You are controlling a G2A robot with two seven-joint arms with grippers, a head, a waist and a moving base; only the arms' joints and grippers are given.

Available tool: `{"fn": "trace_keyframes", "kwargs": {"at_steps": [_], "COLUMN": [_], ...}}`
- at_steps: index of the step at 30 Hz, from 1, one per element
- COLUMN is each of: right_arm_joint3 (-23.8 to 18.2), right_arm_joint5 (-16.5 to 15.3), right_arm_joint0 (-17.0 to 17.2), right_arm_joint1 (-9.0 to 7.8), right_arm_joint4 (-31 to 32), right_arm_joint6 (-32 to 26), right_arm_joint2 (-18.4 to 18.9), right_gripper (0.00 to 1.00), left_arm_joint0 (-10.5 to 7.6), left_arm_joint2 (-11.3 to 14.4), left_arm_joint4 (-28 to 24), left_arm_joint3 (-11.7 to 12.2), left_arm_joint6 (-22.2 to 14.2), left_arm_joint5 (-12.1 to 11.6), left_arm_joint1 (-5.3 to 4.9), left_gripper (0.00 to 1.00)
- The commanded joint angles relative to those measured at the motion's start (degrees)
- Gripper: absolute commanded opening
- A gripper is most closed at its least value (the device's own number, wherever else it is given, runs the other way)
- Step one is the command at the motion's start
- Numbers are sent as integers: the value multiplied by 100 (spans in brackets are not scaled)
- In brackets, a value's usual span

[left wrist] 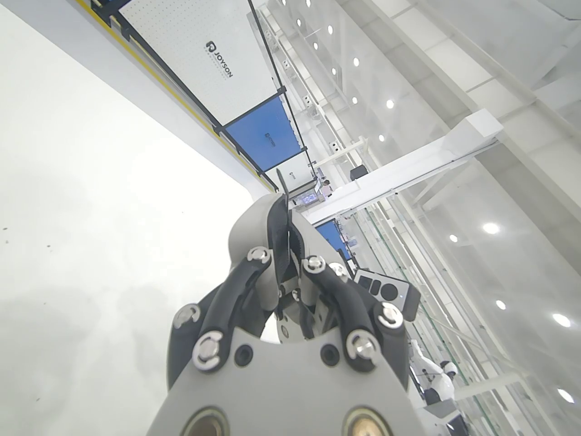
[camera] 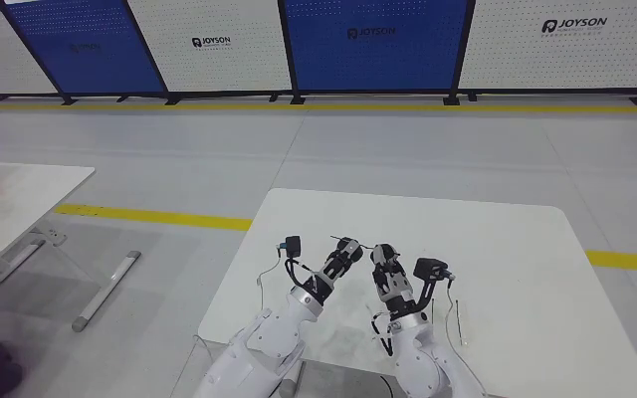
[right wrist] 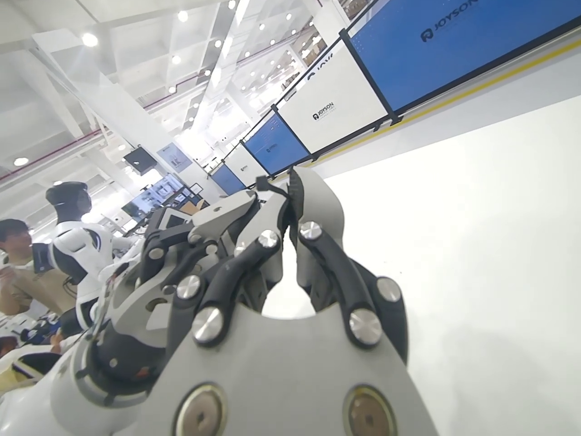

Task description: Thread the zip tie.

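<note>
Top view: the white table (camera: 498, 259) has rounded corners. The left gripper (camera: 347, 250) and right gripper (camera: 382, 258) are raised over its near-middle area, tips angled toward each other and just beside one another. What they hold is too small to tell here. Bare tabletop lies open beyond the grippers up to the far edge and out to the right edge. The left edge is nearer to the left arm, and the near edge lies under both forearms. A second table (camera: 35, 194) stands well apart to the left across open floor, with a yellow floor line (camera: 149, 215) running between them. Blue and white partition panels (camera: 378, 45) close off the far side of the room. Left wrist view: the left gripper's fingers are pressed together on the black zip tie (left wrist: 281, 182). A short thin end of the tie stands upright above the pads. Bare table extends beside the gripper to a rounded corner. Right wrist view: the right gripper's fingers are likewise closed on the zip tie. Its square head juts out just past the fingertips, and the strap bends back into the pads. The left gripper sits close alongside, near the head. Whether it touches the head cannot be told. Open tabletop runs on the other side to the far edge.
</note>
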State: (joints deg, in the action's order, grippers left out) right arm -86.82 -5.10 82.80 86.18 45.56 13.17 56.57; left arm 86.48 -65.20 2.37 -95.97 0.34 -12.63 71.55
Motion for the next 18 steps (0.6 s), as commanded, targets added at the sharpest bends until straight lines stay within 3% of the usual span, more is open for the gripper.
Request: {"fn": "trace_keyframes", "kwargs": {"at_steps": [1, 7, 18], "right_arm_joint3": [-8, -82, -133], "right_arm_joint5": [18, 22, 30], "right_arm_joint0": [5, 56, 96], "right_arm_joint1": [0, -9, -21], "right_arm_joint4": [26, 68, 102], "right_arm_joint6": [-1, -11, -55], "right_arm_joint2": [-1, 27, 86], "right_gripper": [0, 0, 0], "left_arm_joint0": [-8, -38, -49], "left_arm_joint2": [1, 47, 96], "left_arm_joint4": [25, 367, 496], "left_arm_joint3": [3, 45, 53], "left_arm_joint6": [13, 152, 196], "left_arm_joint5": [20, 89, 117], "left_arm_joint1": [1, 9, 26], "left_gripper": [0, 0, 3]}}
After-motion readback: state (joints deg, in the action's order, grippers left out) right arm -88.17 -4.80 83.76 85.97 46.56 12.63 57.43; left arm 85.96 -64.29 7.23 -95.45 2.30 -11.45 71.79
